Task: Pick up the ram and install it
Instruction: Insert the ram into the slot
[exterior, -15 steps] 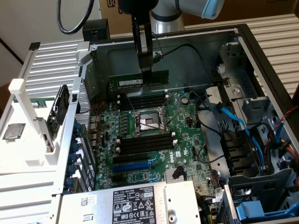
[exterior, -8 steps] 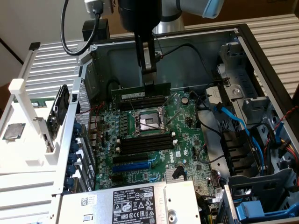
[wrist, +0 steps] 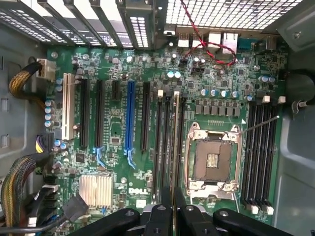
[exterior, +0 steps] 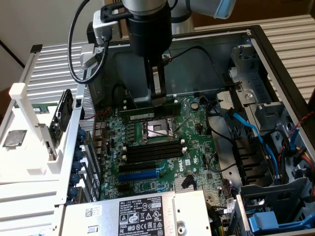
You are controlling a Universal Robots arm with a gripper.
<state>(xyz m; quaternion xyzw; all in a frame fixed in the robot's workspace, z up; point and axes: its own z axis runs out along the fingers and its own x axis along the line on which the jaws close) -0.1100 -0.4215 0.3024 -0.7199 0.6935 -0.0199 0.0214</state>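
In the exterior view I see an open desktop case [exterior: 275,64] lying on its side, its green motherboard [exterior: 197,147] facing up. My arm comes down from the top, and its gripper [exterior: 158,101] is narrowed onto the ram [exterior: 140,111], a long thin stick held level and lengthwise across the board. From this angle the stick appears just past the open CPU socket [exterior: 156,130], on the side away from the black slots [exterior: 152,151] and the blue slot [exterior: 140,174]. I cannot tell whether it touches the board. A grey power supply [exterior: 142,216] with a black label lies at the near edge. Blue cables [exterior: 246,128] run through the drive bays at the exterior view's right. A white rack [exterior: 24,123] stands outside the case at the exterior view's left. In the wrist view I look straight down on the board. The gripper [wrist: 173,211] pinches the ram [wrist: 175,142] between two black fingers [wrist: 160,219], and the stick shows edge-on as a thin pale line. It runs parallel to the black slots [wrist: 165,142] and lines up over them, between the CPU socket [wrist: 212,162] and the blue slot [wrist: 130,118]. Four more dark slots [wrist: 261,152] lie on the socket's other side. A finned heatsink [wrist: 96,189] sits beside the Dell logo [wrist: 135,189].
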